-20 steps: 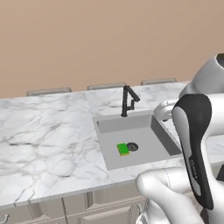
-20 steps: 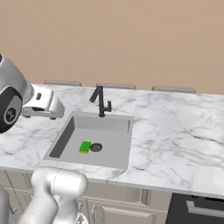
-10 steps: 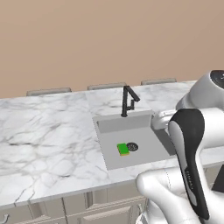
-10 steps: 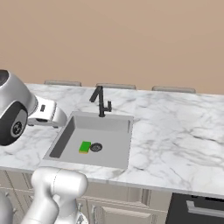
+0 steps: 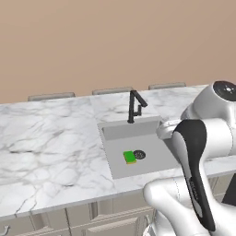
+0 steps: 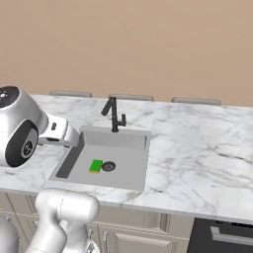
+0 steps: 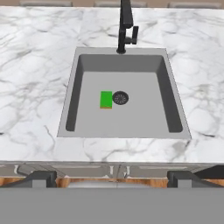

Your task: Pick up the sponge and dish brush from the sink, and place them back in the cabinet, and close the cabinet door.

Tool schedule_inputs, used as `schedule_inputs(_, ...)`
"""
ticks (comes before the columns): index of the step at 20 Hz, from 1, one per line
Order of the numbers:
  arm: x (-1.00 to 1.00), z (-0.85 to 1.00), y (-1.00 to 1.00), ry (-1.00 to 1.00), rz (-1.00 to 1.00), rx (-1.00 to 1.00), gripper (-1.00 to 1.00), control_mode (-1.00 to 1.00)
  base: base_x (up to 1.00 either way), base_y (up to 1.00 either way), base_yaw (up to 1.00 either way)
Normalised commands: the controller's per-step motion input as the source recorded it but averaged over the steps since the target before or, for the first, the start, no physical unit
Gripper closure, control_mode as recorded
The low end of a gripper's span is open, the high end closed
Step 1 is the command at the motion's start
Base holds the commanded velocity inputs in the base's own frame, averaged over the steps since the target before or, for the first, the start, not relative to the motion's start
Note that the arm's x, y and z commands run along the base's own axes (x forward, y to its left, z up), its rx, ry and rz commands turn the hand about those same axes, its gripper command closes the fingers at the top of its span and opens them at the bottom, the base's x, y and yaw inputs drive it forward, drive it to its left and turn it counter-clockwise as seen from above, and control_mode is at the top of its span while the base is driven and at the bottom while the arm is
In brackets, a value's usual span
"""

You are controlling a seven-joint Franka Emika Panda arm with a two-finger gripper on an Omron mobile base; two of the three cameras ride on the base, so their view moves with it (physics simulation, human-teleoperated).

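One sponge point(image 7: 106, 99) lies flat on the floor of the sink point(image 7: 173, 109), green face up with a thin yellow edge toward me, just beside the round dark drain point(image 7: 120, 98) and on its left as my hand camera sees it. From the left base view the sponge point(image 5: 129, 157) sits left of the drain point(image 5: 139, 154) near the middle of the basin; from the right base view it point(image 6: 96, 166) again lies just left of the drain point(image 6: 108, 166). I cannot make out the dish brush anywhere in the basin.

My gripper point(image 7: 112, 177) hangs well above and in front of the sink, on the near side of the marble counter point(image 7: 35, 65), looking down over the front edge. The sponge is far ahead of my fingertips point(image 7: 41, 178), roughly on the line between them, slightly to the left of centre. My fingers stand spread as wide as they go, one tip at each lower corner of the hand view, with nothing between them and nothing touching them.

The black faucet point(image 7: 126, 26) rises at the far rim of the sink, straight beyond the drain. Beige base cabinet fronts point(image 6: 133, 242) show below the counter edge in the right base view.
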Motion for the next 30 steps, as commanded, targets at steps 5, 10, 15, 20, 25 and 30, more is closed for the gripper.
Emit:
schedule_inputs(5,0.23,-0.16,0.01,0.03,0.0,0.0,-1.0,-1.0,0.0,0.0,0.0)
schedule_inputs(10,0.26,-0.13,0.03,0.04,0.0,0.0,-1.0,-1.0,0.0,0.0,0.0)
schedule_inputs(15,0.29,-0.18,0.15,0.03,0.0,0.0,-1.0,-1.0,0.0,0.0,0.0)
schedule_inputs(20,0.25,-0.19,0.13,0.04,0.0,0.0,-1.0,-1.0,0.0,0.0,0.0)
schedule_inputs(25,0.23,-0.17,0.07,0.02,0.0,0.0,-1.0,-1.0,0.0,0.0,0.0)
schedule_inputs(30,0.28,-0.18,0.07,0.03,0.0,0.0,-1.0,-1.0,0.0,0.0,0.0)
